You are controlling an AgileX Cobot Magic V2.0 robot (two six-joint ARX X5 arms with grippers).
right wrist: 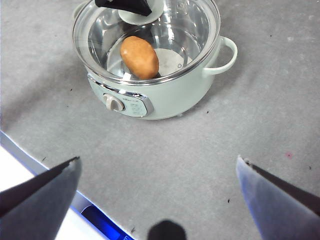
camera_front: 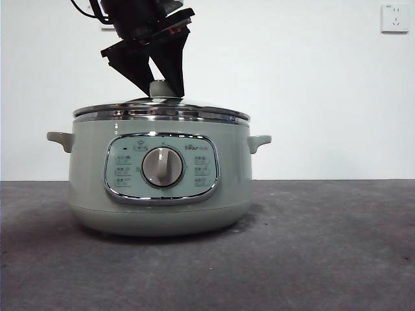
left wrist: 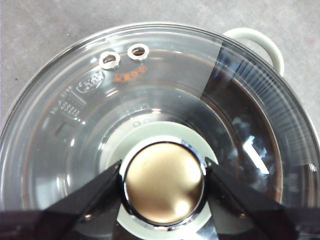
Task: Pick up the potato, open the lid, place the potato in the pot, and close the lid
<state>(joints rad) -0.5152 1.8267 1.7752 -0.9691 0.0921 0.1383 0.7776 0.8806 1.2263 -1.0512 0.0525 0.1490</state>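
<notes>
The pot (camera_front: 159, 184) is seen nearest and large in the left-centre of the front view, standing on the dark grey table (camera_front: 311, 259), with its chrome-framed control panel (camera_front: 162, 168) and round dial (camera_front: 162, 166) turned toward the camera. The lid (camera_front: 161, 111) is seated on the pot's rim. At the upper left of that view the left gripper (camera_front: 162, 87) is brought down from the top edge, and its two black jaws are closed against either side of the lid's knob (left wrist: 164, 182), as is shown plainly in the left wrist view. The potato (right wrist: 139, 57) is seen through the glass in the right wrist view, lying inside the pot near the upper middle of the frame. The right gripper (right wrist: 157, 167) is held well apart from the pot, above the bare table, its jaws spread wide with nothing between them.
</notes>
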